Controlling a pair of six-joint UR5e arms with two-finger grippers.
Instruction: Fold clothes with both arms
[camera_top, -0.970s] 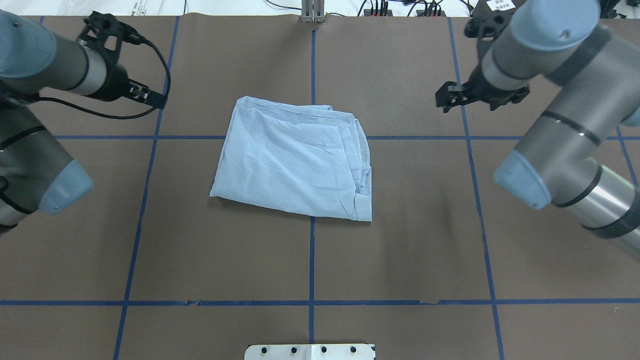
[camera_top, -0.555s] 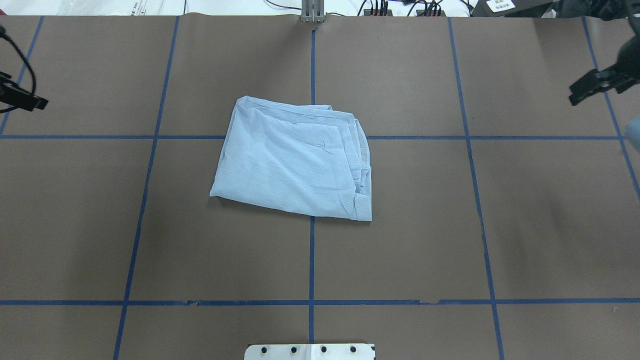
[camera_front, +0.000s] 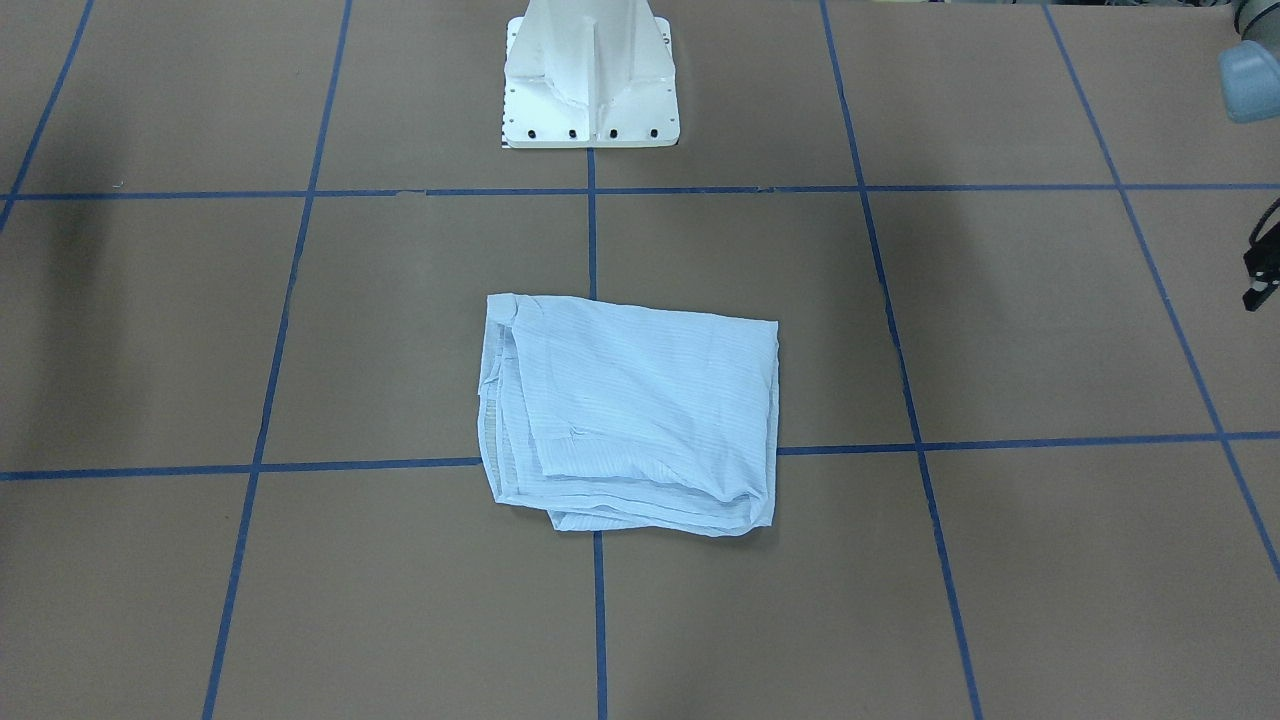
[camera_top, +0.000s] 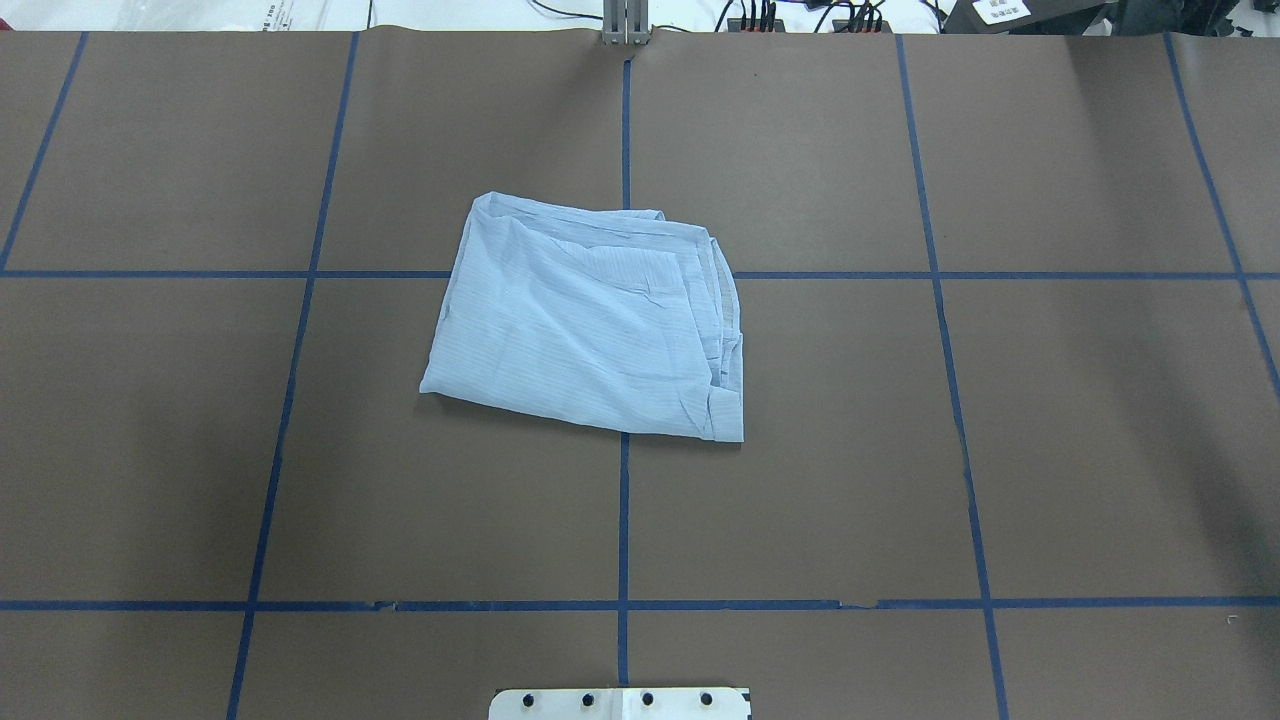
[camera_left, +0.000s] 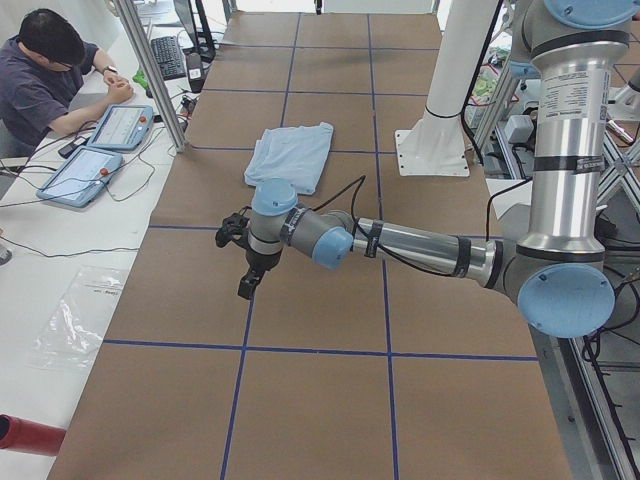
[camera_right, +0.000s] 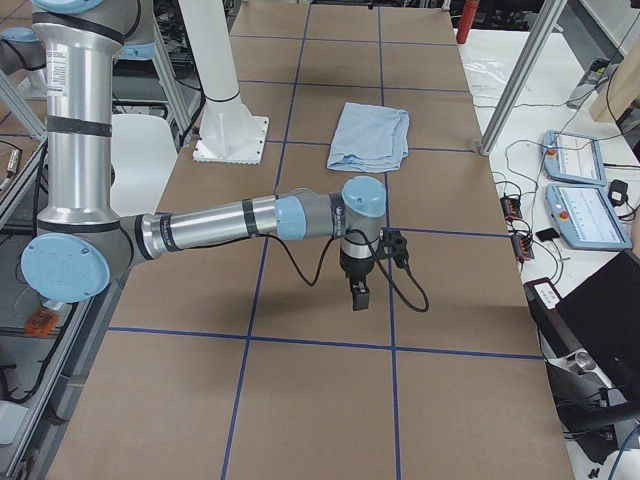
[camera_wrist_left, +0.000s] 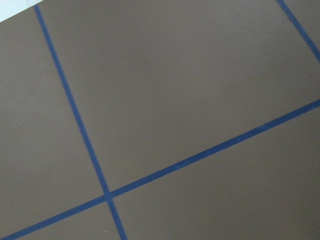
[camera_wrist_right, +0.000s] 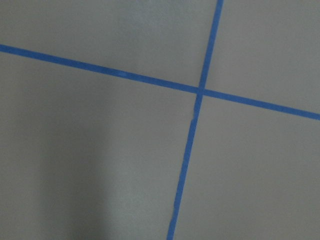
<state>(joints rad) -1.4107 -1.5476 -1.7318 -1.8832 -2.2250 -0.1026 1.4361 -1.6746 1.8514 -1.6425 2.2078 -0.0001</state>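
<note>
Nearest in the left side view, the left gripper (camera_left: 247, 288) is hung over bare table (camera_top: 900, 450), nothing held, its opening not to be told. At mid-table the shirt (camera_top: 590, 320) is laid as a compact folded rectangle, touched by neither gripper, so the folding is judged practically done. Beyond it the right gripper (camera_right: 357, 293) is held equally clear, empty, its opening unclear.

The shirt (camera_top: 590, 320) lies folded flat at the middle of the table (camera_top: 900, 450), right over a crossing of the tape lines (camera_top: 623, 520), with the pedestal (camera_front: 590, 80) behind it on the robot's side. Out to the robot's left, the left gripper (camera_left: 247, 288) hangs above the table, well apart from the shirt; the right gripper (camera_right: 358, 297) hangs far out on the opposite side. Across the table, a person (camera_left: 50, 85) sits by two tablets (camera_left: 100, 145).
</note>
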